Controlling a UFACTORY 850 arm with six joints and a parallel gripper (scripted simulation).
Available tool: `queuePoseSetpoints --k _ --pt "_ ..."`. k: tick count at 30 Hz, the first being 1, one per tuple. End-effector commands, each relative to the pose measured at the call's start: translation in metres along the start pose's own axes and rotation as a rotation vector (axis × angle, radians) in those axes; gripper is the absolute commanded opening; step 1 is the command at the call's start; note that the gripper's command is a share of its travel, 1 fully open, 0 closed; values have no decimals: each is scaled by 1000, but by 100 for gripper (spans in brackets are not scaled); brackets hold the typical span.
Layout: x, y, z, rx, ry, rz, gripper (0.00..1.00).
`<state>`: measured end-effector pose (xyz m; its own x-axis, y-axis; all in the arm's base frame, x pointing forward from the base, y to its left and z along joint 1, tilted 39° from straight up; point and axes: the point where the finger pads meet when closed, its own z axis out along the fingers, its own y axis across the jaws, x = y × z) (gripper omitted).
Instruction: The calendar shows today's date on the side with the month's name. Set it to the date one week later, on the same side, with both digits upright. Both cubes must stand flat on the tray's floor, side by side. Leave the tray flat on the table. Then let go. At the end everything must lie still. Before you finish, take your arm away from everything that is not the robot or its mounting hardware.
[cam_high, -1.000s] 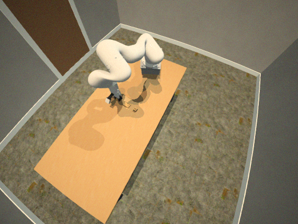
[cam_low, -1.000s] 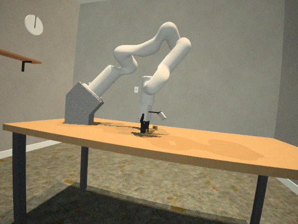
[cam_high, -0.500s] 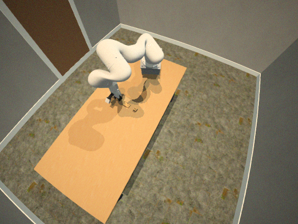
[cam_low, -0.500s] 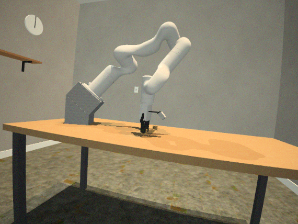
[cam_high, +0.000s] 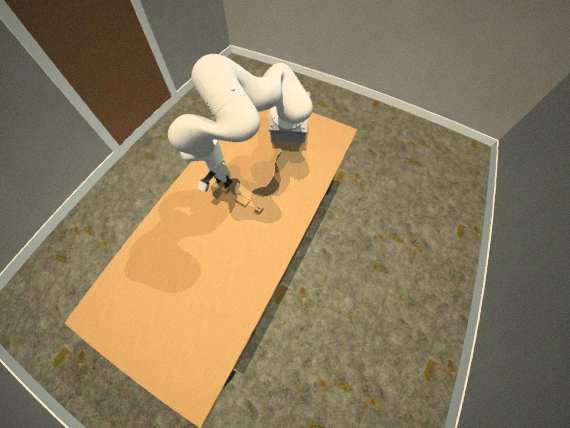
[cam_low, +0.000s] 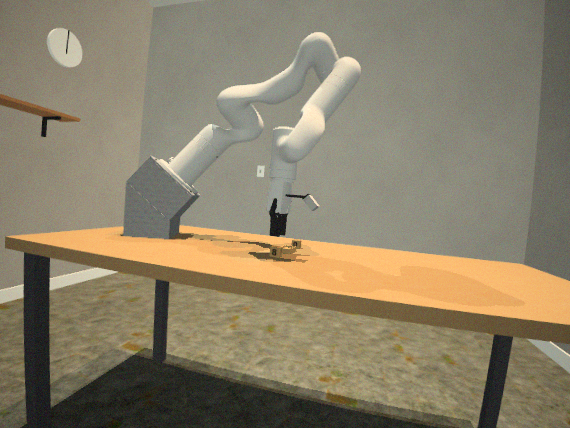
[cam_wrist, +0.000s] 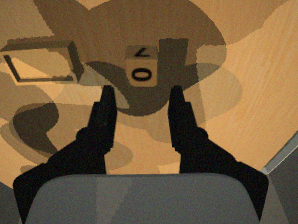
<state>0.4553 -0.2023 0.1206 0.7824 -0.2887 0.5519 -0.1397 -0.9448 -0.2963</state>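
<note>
A wooden cube (cam_low: 276, 251) (cam_wrist: 141, 72) stands on the table, with a 0 and a 7 on two faces in the wrist view; both digits are turned there. My gripper (cam_high: 225, 184) (cam_low: 278, 234) (cam_wrist: 142, 98) is open and empty, a little above the table, with this cube just beyond its fingertips. A second cube (cam_high: 258, 210) (cam_low: 296, 244) stands apart, with a dark digit too small to read; it is outside the wrist view. The wooden tray (cam_high: 243, 201) (cam_wrist: 76, 60) lies on the table between the cubes and holds neither. Its exact pose is hard to tell.
The wooden table (cam_high: 175, 330) (cam_low: 375, 257) carries the robot's base (cam_high: 288, 134) (cam_low: 150, 205) at one end. The arm's shadows darken the area around the cubes and tray. The wrist camera (cam_high: 203, 185) (cam_low: 311, 202) sticks out beside the gripper.
</note>
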Motion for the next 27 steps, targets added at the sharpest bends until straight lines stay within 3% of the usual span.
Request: queuePoseSetpoints --k 1,10,11,27 --pt "1 0 -22 3 -2 1 49" --pt "1 0 -34 3 -2 1 49" --pt "1 0 -34 3 -2 1 100" --pt "1 0 -34 3 -2 1 100"
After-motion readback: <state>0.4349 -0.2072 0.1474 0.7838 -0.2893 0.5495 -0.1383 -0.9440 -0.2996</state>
